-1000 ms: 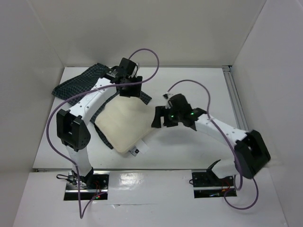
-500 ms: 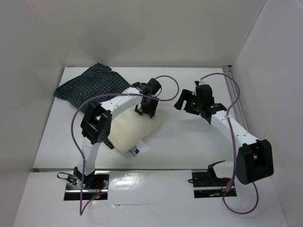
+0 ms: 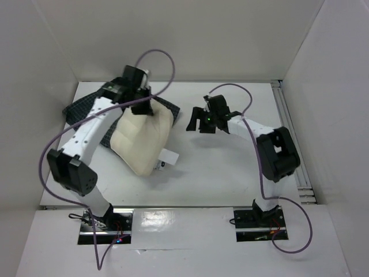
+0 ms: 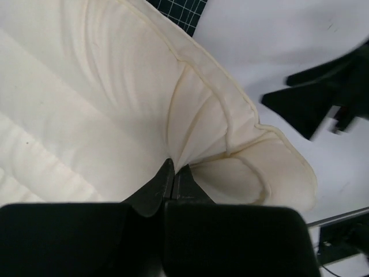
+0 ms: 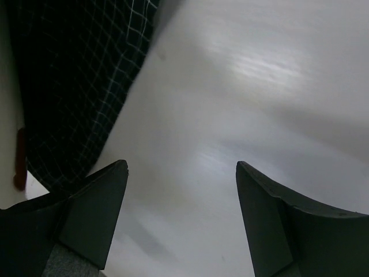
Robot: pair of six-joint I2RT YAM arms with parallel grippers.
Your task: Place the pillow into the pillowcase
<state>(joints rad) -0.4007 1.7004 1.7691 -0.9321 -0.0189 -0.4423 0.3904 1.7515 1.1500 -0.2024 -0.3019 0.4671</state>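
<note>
Stretching white beneath everything, the desk [image 3: 230, 173] is carrying the whole scene. The pillow [image 3: 141, 138] is lying on its left-centre part, cream and plump, running at a slant from the far left toward the near middle. Its far end is being held up over the pillowcase [image 3: 74, 111], which is spreading flat and dark with its pale grid toward the far left corner. A strip of that cloth is also peeking out past the pillow's far right corner.

The left arm [image 3: 86, 133] is reaching over the pillowcase. The left hand [image 3: 140, 107] is clenching the pillow's far edge. In its wrist view the two fingers are pressing together on a pinch of cream fabric, and folds are fanning out from the grip.

The right hand [image 3: 199, 121] is hovering to the right of the pillow, apart from it, with its fingers spread wide and grasping nothing. Its wrist view is showing bare desk between them and the checked cloth off to the left.

The small white tag [image 3: 168, 156] is sticking out from the pillow's near right edge.
</note>
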